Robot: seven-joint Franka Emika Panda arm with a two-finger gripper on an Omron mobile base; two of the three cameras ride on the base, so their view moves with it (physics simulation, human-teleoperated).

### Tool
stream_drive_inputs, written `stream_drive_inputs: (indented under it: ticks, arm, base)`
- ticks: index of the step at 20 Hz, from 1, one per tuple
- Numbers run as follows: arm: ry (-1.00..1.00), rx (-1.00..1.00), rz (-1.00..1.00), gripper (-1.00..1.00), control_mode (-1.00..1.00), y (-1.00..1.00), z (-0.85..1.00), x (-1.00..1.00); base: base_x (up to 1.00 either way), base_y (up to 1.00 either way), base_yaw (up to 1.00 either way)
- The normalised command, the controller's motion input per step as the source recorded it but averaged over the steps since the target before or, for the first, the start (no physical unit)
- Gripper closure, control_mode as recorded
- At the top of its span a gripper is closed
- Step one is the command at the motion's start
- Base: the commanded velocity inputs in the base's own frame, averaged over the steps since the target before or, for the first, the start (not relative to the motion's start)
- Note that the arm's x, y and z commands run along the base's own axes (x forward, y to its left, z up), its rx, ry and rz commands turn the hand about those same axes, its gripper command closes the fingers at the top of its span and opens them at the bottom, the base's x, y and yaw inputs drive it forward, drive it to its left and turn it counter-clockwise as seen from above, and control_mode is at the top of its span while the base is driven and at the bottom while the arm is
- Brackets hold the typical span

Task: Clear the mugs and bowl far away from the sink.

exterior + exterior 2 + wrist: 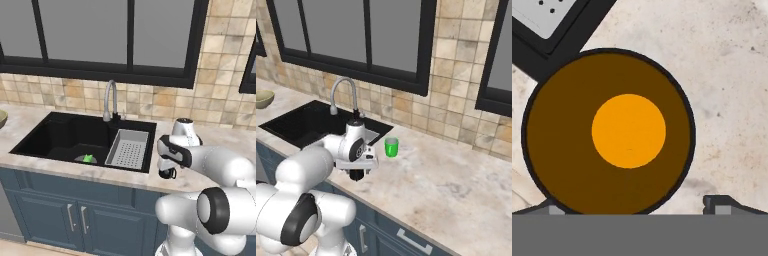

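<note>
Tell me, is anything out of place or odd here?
Nothing spilled or damaged. One oddity: a small green thing lies on the sink floor near the drain. The green mug stands upright on the counter.

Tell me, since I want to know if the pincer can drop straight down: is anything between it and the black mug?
Nothing visible is. In the hand view the black mug sits directly below the open pincer, its orange inside facing up, on the counter beside the corner of the sink. The green mug stands apart, farther back.
</note>
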Motion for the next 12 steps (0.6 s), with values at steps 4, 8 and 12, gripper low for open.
stream_drive_inputs:
  ticks: [4, 8, 12]
  arm:
    - [0.0, 0.0, 0.0, -1.0, -1.0, 0.0, -0.21, -0.14]
    - [0.0, 0.0, 0.0, 1.0, -1.0, 0.0, -0.28, -0.21]
    - [-0.03, 0.01, 0.0, 1.0, -1.0, 0.0, -0.06, -0.16]
  base:
    - [0.0, 0.0, 0.0]
    - [0.0, 0.0, 0.0]
    - [0.0, 0.0, 0.0]
